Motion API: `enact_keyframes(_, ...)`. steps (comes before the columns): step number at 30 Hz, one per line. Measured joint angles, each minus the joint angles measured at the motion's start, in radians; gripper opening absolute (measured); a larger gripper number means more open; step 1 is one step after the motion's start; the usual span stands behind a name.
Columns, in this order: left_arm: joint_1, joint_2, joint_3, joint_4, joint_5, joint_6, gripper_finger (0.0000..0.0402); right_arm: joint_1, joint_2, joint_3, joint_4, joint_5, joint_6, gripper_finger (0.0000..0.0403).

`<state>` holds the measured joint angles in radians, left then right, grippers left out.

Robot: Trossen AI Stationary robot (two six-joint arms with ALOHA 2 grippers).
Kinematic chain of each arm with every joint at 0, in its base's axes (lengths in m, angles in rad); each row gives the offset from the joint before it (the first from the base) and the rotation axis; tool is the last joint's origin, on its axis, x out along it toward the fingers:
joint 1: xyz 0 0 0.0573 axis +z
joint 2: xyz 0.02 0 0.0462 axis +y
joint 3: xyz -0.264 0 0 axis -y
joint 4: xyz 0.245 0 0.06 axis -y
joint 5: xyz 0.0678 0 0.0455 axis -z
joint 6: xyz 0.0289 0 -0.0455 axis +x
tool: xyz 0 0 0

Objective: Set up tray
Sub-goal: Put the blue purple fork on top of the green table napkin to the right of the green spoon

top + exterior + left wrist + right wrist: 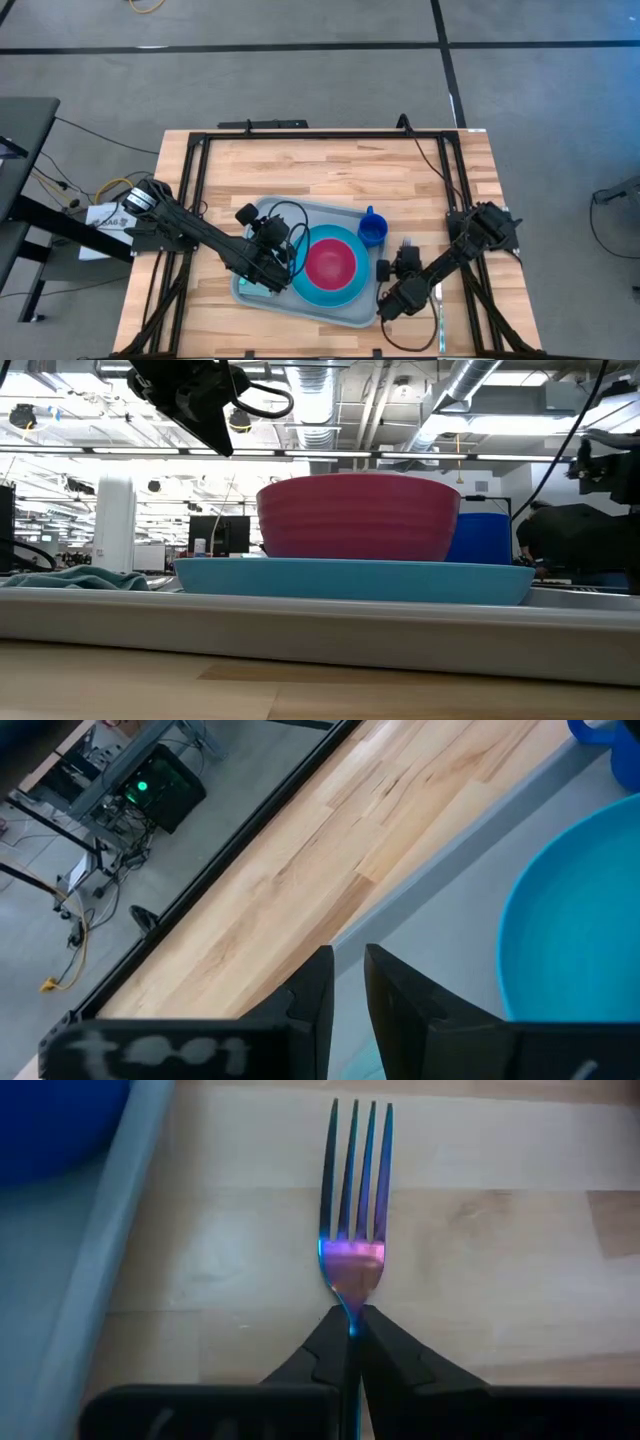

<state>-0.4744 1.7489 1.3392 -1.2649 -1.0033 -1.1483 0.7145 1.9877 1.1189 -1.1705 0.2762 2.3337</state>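
Note:
The grey-blue tray [330, 207] lies mid-table and carries a bright blue plate [345, 291] with a red bowl [330, 262] in it. A blue cup [372, 230] stands at its far right and a teal napkin [70, 578] lies at its left end. My left gripper [347, 960] hovers over the tray's left part [272, 232], its fingers a narrow gap apart with nothing between them. A fork with an iridescent sheen [352, 1200] is just right of the tray, tines toward the far edge. My right gripper [351, 1320] is shut on it [400, 262]. My right gripper pinches the fork's neck [350, 1302], just behind the tines, between its two fingertips. The fingers slant down from the near side and run along the fork. The gripper hides the handle. The fork looks level on the wood; whether it is lifted I cannot tell.
A slim shiny utensil [438, 305] lies on the wood on the near side of my right arm. A black frame [300, 135] runs along the table's edges. Bare wood stretches between the tray and the far edge [330, 165].

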Motion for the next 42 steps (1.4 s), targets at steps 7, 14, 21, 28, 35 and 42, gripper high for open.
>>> enact_keyframes(7, 0.0, 0.0, 0.0, -0.012, -0.004, 0.001, 0.005, 0.043, -0.001, 0.209, -0.183, -0.041, -0.05, 0.0007)
enact_keyframes(14, 0.0, 0.0, 0.0, -0.091, -0.005, 0.0, 0.005, 0.078, -0.003, 0.483, -0.398, 0.043, -0.091, 0.0005)
enact_keyframes(21, -0.025, -0.006, 0.0, -0.314, -0.004, -0.227, 0.005, 0.035, -0.006, 0.668, -0.37, 0.262, -0.303, 0.0003)
enact_keyframes(28, -0.084, -0.076, 0.023, -0.297, -0.001, -0.147, 0.005, -0.128, -0.003, 0.698, -0.157, 0.433, -0.631, 0.0002)
enact_keyframes(35, -0.122, -0.23, 0.017, -0.305, -0.022, -0.117, 0.005, -0.321, -0.003, 0.689, 0.274, 0.435, -1.042, 0.0003)
enact_keyframes(42, -0.13, -0.379, 0.018, -0.306, -0.093, -0.087, 0.005, -0.447, 0.029, 0.693, 0.463, 0.41, -1.075, 0.0004)
